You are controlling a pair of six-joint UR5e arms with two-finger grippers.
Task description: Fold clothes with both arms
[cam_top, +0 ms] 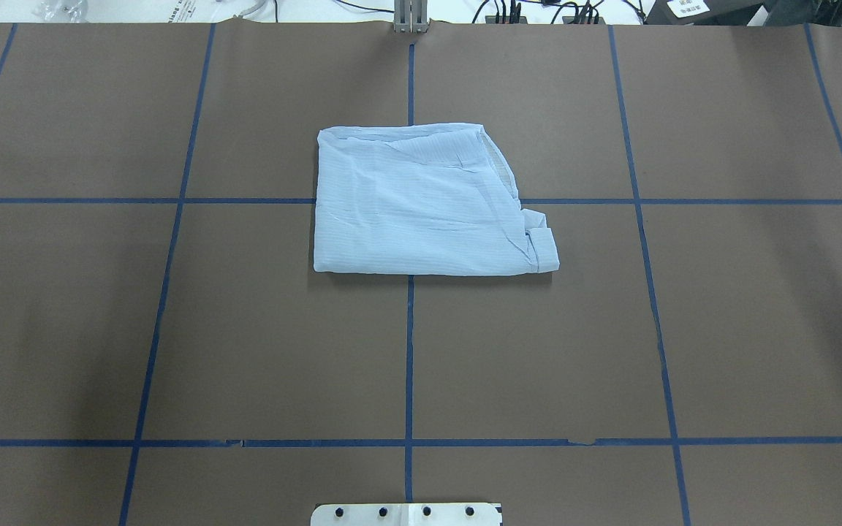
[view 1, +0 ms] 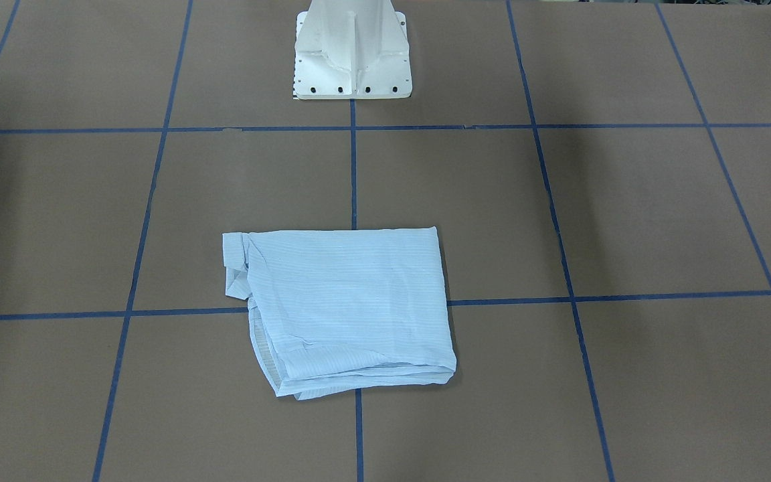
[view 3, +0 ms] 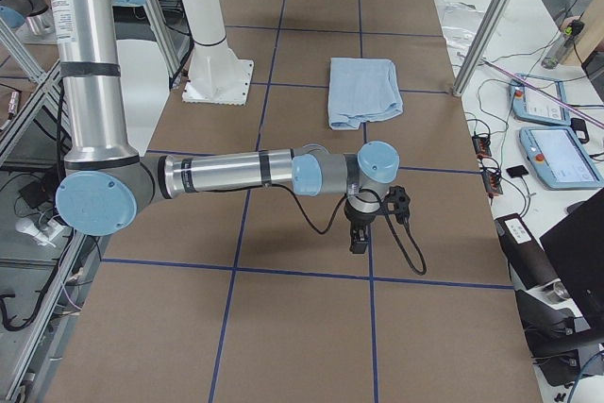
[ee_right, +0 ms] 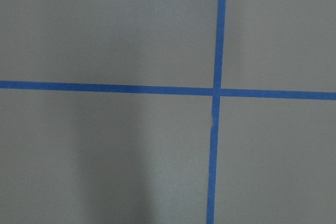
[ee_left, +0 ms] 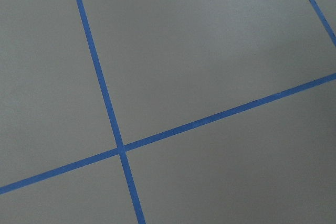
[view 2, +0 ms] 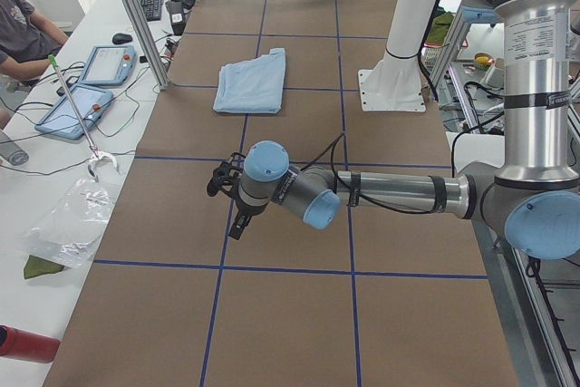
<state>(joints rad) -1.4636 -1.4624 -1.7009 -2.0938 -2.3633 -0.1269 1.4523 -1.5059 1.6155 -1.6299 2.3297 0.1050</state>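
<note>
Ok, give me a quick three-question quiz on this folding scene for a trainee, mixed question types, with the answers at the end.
1. True or false: the shirt lies folded on the table, and the left gripper and right gripper are both away from it.
2. In the overhead view, the shirt lies across: A) the centre blue line running away from the robot; B) the table's left edge; C) the robot's white base.
3. Fill in: both wrist views show only the brown table surface and crossing blue ____.
Key: 1 true; 2 A; 3 lines.
</note>
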